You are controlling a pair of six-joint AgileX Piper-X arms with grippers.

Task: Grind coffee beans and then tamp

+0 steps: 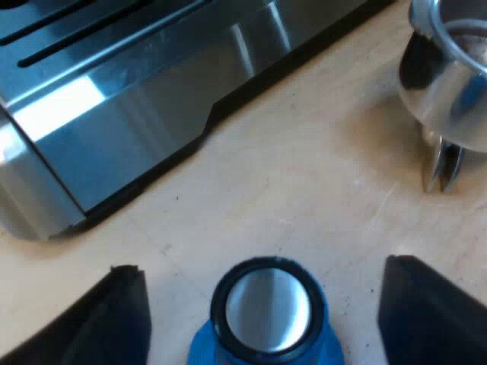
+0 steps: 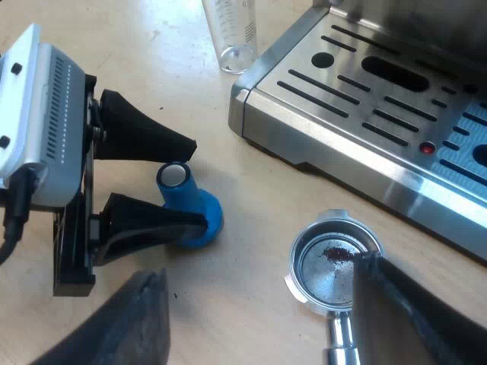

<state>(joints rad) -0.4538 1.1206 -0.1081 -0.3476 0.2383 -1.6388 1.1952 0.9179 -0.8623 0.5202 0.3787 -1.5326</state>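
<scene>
Left wrist view: the blue tamper stands upright on the bench, between my left tool's spread fingers. My right tool, fingers apart, hovers over the holder lying near the machine.

Bright, even indoor light falls warm on the pale table. A white glare band crosses the steel front of the espresso machine. The metal top of the blue tamper gleams. The metal holder mirrors its surroundings and casts a soft, faint-edged shadow toward nine o'clock.
</scene>
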